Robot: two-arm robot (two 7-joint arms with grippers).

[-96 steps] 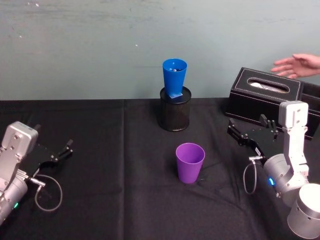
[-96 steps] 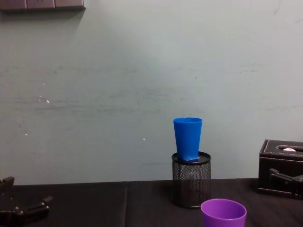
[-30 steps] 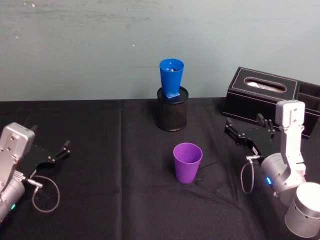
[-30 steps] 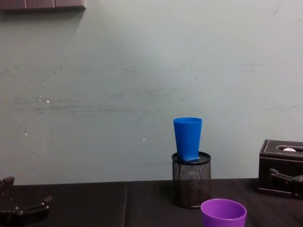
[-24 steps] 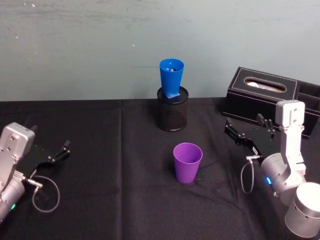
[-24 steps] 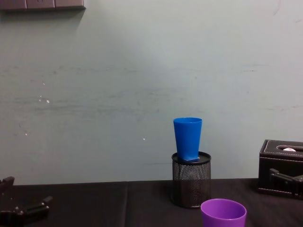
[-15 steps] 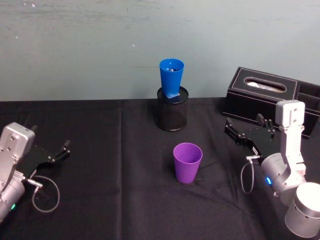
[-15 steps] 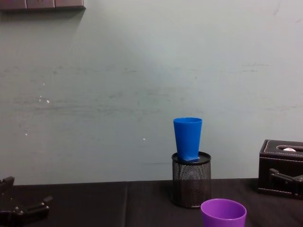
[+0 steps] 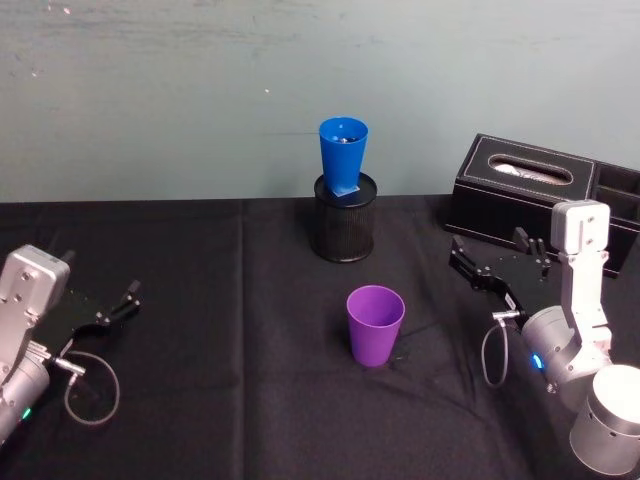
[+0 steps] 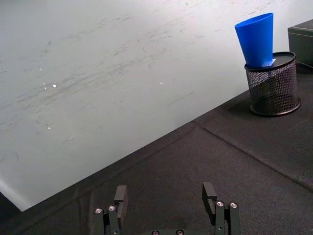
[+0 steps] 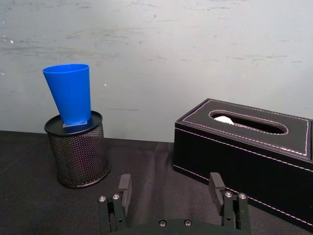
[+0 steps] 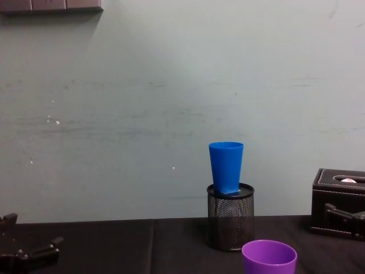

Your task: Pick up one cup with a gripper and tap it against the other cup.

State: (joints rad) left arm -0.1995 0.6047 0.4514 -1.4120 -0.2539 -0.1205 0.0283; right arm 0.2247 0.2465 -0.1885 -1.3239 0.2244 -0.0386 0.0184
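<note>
Standing upright at lower centre of head view, on black cloth (image 9: 250, 400): purple cup (image 9: 376, 325), rim up, untouched, well apart from both grippers. Showed also at bottom right of chest view, rim only. Sat above it, upper centre: blue cup (image 9: 342, 155), base down on top of black mesh pen holder (image 9: 345, 218), leaning slightly, near pale wall. Carried a small pale sticker or label near base; no writing legible on it, nor on anything else.

Rested at lower left of head view: left gripper (image 9: 112, 309), low by cloth, fingers apart, nothing between; left wrist view confirmed two finger tips spread wide, blue cup + holder far off at upper right.

Hung at right of head view: right gripper (image 9: 500, 272), fingers apart, empty, pointed toward frame centre, to right of purple cup w/ clear gap. Lay just behind it, upper right: black tissue box (image 9: 520, 195), stitched edges, white tissue in slot. Right wrist view: fingers spread, blue cup at left, box at right.
</note>
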